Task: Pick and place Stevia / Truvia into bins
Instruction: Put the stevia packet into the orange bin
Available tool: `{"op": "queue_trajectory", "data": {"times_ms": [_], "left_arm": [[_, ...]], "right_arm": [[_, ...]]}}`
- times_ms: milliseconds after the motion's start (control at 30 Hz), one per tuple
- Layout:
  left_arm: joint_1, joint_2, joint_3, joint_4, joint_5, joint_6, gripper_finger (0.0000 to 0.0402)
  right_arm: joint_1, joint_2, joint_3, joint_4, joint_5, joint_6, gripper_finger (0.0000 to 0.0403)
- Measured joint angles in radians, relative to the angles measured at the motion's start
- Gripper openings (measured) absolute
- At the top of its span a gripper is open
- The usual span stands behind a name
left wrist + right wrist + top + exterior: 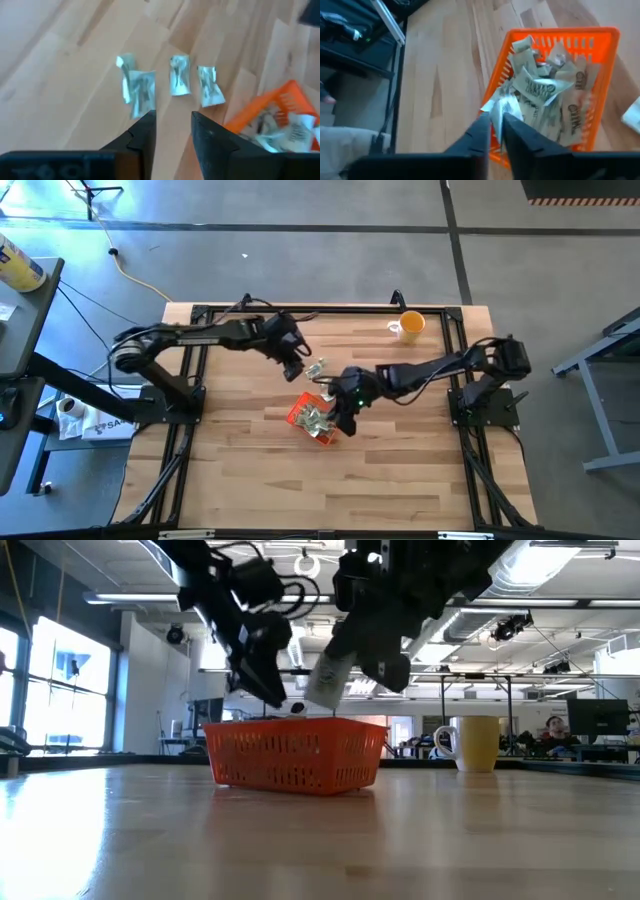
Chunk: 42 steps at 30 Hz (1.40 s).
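Several pale green and white Stevia sachets [540, 92] lie heaped in the orange bin [303, 412], which stands mid-table. Four more sachets [179, 75] lie on the wood just beyond the bin's far side [317, 368]. My right gripper [496, 125] hovers over the bin's right rim, shut on one sachet. My left gripper [172, 125] is open and hangs above the loose sachets, touching none of them; in the low view it [265, 670] is well clear of the table. My right gripper pinches one sachet [499, 111] between its two fingers, coming from above and pointing down at a slant. The sachet is lifted clear and hangs tilted below the fingers [328, 680], just above the bin's rim.
A yellow cup [410, 326] stands near the table's far right corner, away from both arms. Black frame rails run along the far edge and both sides of the table. Bare wood spreads across the near half of the table [330, 480].
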Motion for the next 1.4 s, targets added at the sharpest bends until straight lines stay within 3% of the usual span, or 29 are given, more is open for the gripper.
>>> {"op": "queue_trajectory", "data": {"times_ms": [133, 333, 500, 600, 733, 933, 1033, 1167, 1300, 1400], "left_arm": [[-0.007, 0.093, -0.001, 0.033, 0.002, -0.001, 0.0205], [-0.008, 0.180, 0.001, 0.115, -0.073, -0.006, 0.0300], [-0.007, 0.239, 0.000, 0.190, -0.079, 0.022, 0.0327], [-0.009, 0.283, 0.004, 0.199, -0.080, 0.051, 0.0306], [-0.018, 0.336, 0.013, 0.219, -0.146, 0.096, 0.0245], [-0.020, 0.345, 0.018, 0.203, -0.207, 0.176, 0.0122], [-0.020, 0.314, 0.015, 0.106, -0.214, 0.207, 0.0045], [-0.020, 0.244, 0.011, -0.067, -0.219, 0.200, 0.0037], [-0.054, 0.129, 0.011, -0.231, -0.211, 0.144, 0.0066], [-0.095, 0.038, 0.011, -0.258, -0.180, 0.134, 0.0049]], "right_arm": [[0.014, -0.003, 0.001, -0.022, 0.028, 0.047, 0.0120], [0.026, -0.057, 0.002, -0.056, 0.110, 0.051, 0.0273], [0.026, -0.091, 0.002, -0.137, 0.167, 0.051, 0.0343], [0.026, -0.129, 0.002, -0.191, 0.238, 0.044, 0.0353], [0.020, -0.173, 0.002, -0.276, 0.345, 0.037, 0.0351], [0.010, -0.240, 0.002, -0.375, 0.452, 0.026, 0.0334], [0.010, -0.270, 0.002, -0.414, 0.491, 0.016, 0.0321], [0.010, -0.308, 0.002, -0.469, 0.536, 0.015, 0.0306], [0.010, -0.341, 0.002, -0.499, 0.567, 0.014, 0.0295], [0.010, -0.356, 0.002, -0.506, 0.567, -0.002, 0.0289]]}}
